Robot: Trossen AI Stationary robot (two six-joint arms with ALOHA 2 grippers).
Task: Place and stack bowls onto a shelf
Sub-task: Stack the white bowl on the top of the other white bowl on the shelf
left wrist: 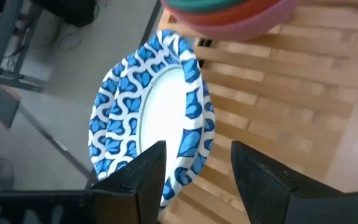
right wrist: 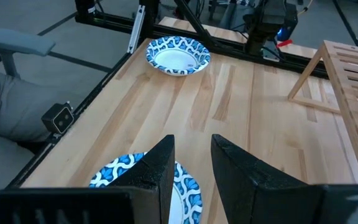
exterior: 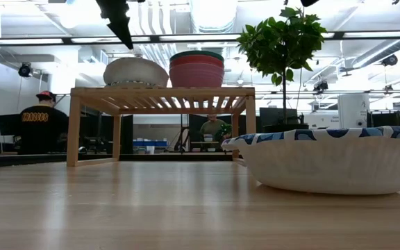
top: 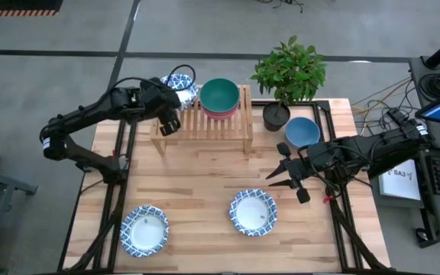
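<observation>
On the shelf [top: 205,126] a stack of plain bowls [top: 220,98], green on top, stands on the slats' right half. Two nested patterned bowls [left wrist: 148,118] sit on the left half and reach out past the shelf's edge. My left gripper [left wrist: 197,171] is open and hovers just above and near of them [top: 170,124], touching nothing; in the low view its finger [exterior: 120,28] hangs clear above the bowl [exterior: 135,71]. My right gripper [top: 277,164] is open over the table's right middle, above and beside a patterned bowl [right wrist: 138,177]. A blue bowl [top: 302,131] rests on the table.
Another patterned bowl [top: 144,229] lies near the table's near left corner, and the one by my right gripper [top: 253,212] near the middle front. A potted plant [top: 285,76] in a black pot stands right of the shelf. People show in the room behind.
</observation>
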